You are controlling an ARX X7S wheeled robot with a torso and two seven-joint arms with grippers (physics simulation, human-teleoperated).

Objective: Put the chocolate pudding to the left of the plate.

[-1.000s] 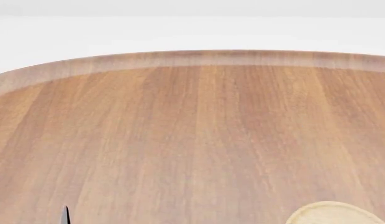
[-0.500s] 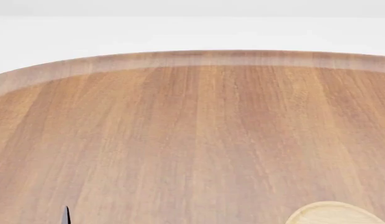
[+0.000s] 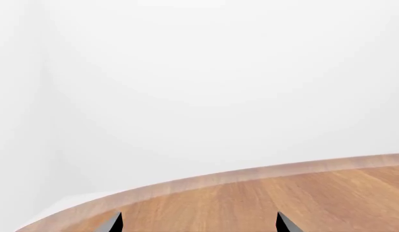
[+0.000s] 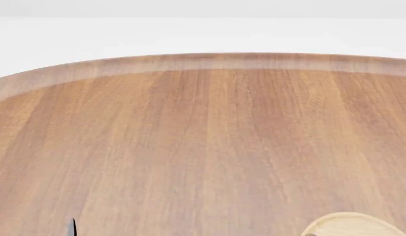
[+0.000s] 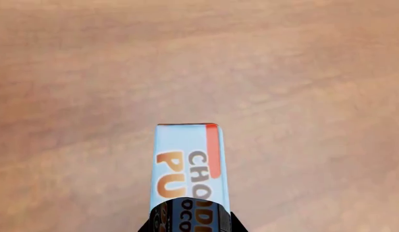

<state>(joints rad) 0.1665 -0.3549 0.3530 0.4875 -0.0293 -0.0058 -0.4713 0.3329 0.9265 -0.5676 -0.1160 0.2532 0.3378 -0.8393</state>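
Right fingers (image 5: 190, 227) clamped on the pudding (image 5: 186, 166), carrying it above bare worktop (image 5: 303, 72) toward the spot left of the plate (image 4: 350, 225), while left fingers (image 3: 116, 223) hang spread and empty, keeping clear.

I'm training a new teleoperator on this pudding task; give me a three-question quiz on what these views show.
1. True or false: the chocolate pudding appears in the head view.
2. Which view shows the plate? A) left wrist B) head C) right wrist
3. Fill in: the left gripper shows two dark fingertips over the wooden ____.

Key: 1 false; 2 B; 3 table.
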